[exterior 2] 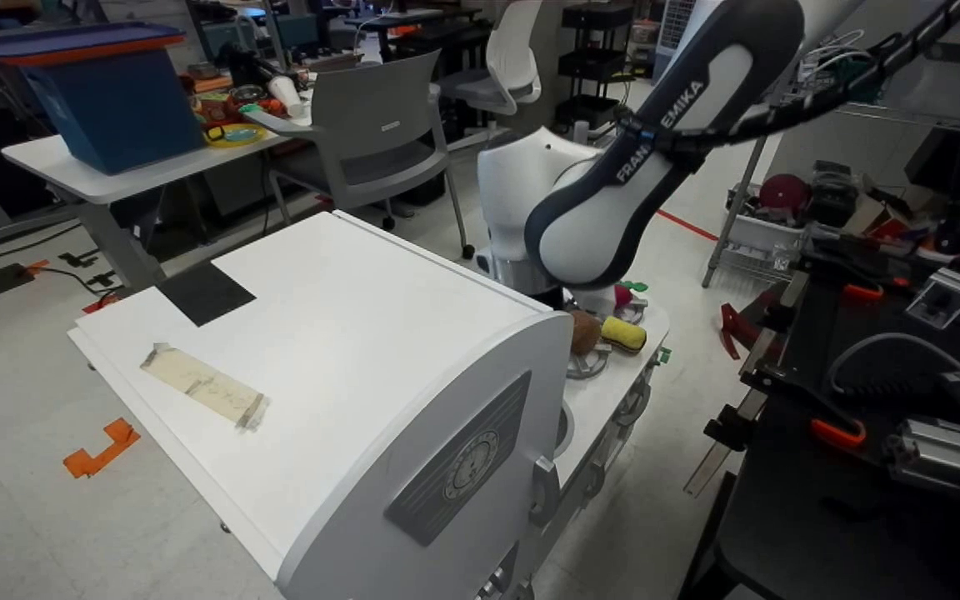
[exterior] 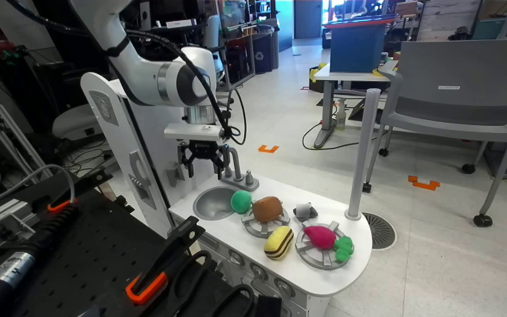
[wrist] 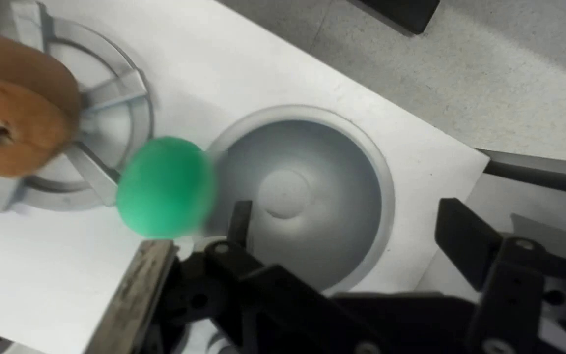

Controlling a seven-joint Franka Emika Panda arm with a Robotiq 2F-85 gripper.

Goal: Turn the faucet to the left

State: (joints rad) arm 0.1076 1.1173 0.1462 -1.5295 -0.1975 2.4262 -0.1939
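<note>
The silver-grey faucet [exterior: 236, 165] stands at the back edge of the white counter, behind the round sink basin [exterior: 200, 207], in an exterior view. Its arched spout rises just behind the finger on that view's right, and the spout's hooked end is partly hidden there. My gripper [exterior: 205, 172] points down, open and empty, at about spout height. I cannot tell whether that finger touches the spout. In the wrist view the gripper [wrist: 346, 216] spans the basin [wrist: 322, 246] with wide-apart fingers; the faucet is not clearly visible there. The white cabinet hides both in an exterior view.
A green ball [exterior: 240, 201] sits at the basin's rim. A brown food piece [exterior: 267, 208] lies on a burner, with a yellow piece [exterior: 278, 242] and a pink radish [exterior: 319, 237] farther along. A tall white side panel [exterior: 117, 132] and a grey post [exterior: 363, 154] flank the counter.
</note>
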